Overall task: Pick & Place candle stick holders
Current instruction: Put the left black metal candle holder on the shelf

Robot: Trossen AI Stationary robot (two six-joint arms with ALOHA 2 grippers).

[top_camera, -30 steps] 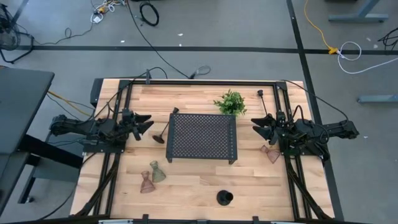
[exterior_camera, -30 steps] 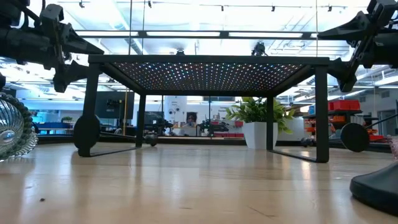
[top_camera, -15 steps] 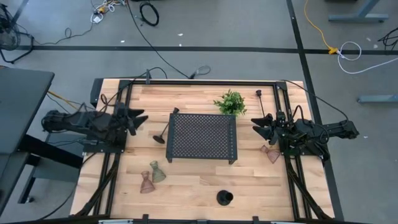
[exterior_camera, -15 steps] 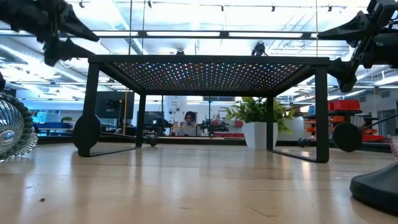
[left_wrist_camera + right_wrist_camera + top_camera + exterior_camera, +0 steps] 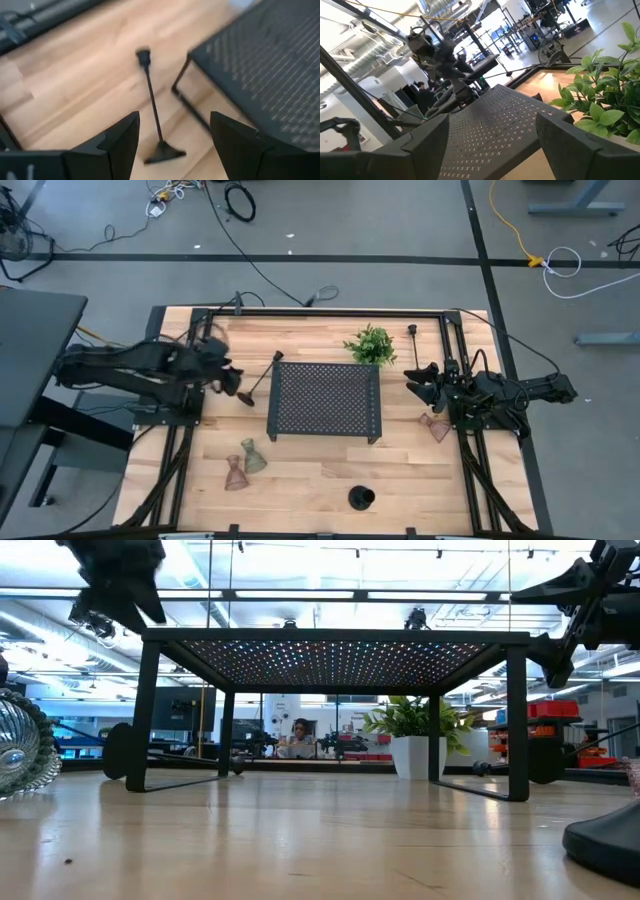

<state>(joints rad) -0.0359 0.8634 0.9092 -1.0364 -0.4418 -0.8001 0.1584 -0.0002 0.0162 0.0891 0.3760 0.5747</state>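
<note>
A black candle stick holder with a thin stem (image 5: 262,380) lies on its side beside the left edge of the black perforated tray (image 5: 325,400). My left gripper (image 5: 228,376) hangs open above it, slanting down. In the left wrist view (image 5: 175,125) the stem (image 5: 152,107) shows between the fingers, farther off and untouched. A second thin black holder (image 5: 420,348) lies at the far right. My right gripper (image 5: 412,385) waits open, level, by the tray's right side. A short black cup (image 5: 361,498) stands and three glass holders (image 5: 236,473) lie on the table.
A green leafy plant (image 5: 371,345) stands behind the tray's far right corner. Black frame rails (image 5: 330,312) run along the far edge and both sides of the table. In the low view a glass holder (image 5: 20,750) and the black cup's base (image 5: 610,840) are close by.
My left gripper has risen and tipped from level to slanting down over the thin black holder by the tray's left edge. The right arm has kept still.
</note>
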